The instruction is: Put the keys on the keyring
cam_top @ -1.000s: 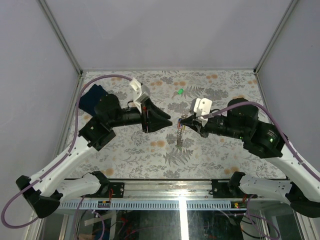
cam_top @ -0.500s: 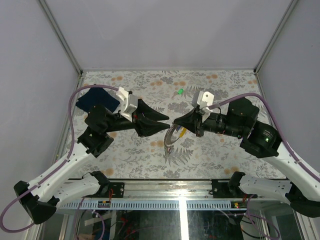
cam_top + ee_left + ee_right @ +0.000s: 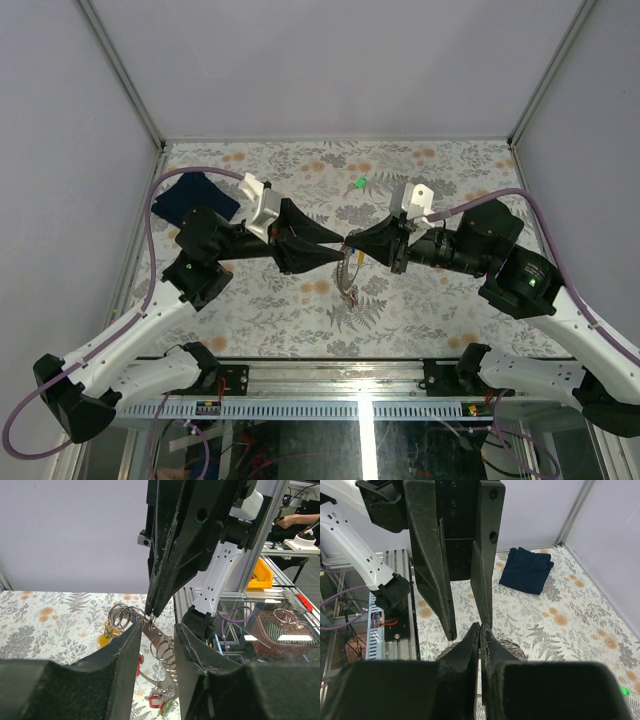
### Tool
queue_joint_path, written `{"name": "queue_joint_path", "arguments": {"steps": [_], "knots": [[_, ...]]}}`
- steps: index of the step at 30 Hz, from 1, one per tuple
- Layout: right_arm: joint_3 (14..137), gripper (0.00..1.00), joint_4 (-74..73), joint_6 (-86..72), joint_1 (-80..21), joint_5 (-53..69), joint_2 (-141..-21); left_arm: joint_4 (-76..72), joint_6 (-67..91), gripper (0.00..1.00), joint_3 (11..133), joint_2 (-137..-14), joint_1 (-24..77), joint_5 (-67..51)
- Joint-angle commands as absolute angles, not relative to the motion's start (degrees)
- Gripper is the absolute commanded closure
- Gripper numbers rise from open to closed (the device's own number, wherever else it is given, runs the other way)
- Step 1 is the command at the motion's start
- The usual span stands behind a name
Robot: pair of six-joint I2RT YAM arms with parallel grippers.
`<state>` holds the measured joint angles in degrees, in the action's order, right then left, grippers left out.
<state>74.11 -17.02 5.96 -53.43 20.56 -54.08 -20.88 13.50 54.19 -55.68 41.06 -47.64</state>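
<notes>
Your keyring [image 3: 166, 652] hangs above the middle of the table [image 3: 440, 165], pinched in the closed tips of your right gripper [image 3: 480, 632]. Keys with yellow and red tags [image 3: 105, 639] dangle from it. Your left gripper [image 3: 156, 627] meets it from the left, jaws parted around the ring. A green key [image 3: 359, 184] lies farther back, and a blue cloth [image 3: 190, 197] sits far left.
</notes>
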Motion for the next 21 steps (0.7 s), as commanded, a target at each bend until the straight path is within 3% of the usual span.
{"name": "queue_joint_path", "arguments": {"steps": [1, 15, 21], "knots": [[74.44, 1.0, -10.13, 5.27, -53.88, 22.13, -52.21, -24.62, 14.24, 0.66, 55.38, -56.12, 40.78, -48.52], [74.01, 1.0, -9.93, 5.45, -53.91, 23.07, -52.73, -24.87, 14.41, 0.71, 57.22, -57.52, 41.26, -49.08], [74.05, 1.0, -10.02, 5.45, -53.88, 23.47, -52.98, -24.85, 14.41, 0.81, 57.26, -57.56, 41.33, -48.96]]}}
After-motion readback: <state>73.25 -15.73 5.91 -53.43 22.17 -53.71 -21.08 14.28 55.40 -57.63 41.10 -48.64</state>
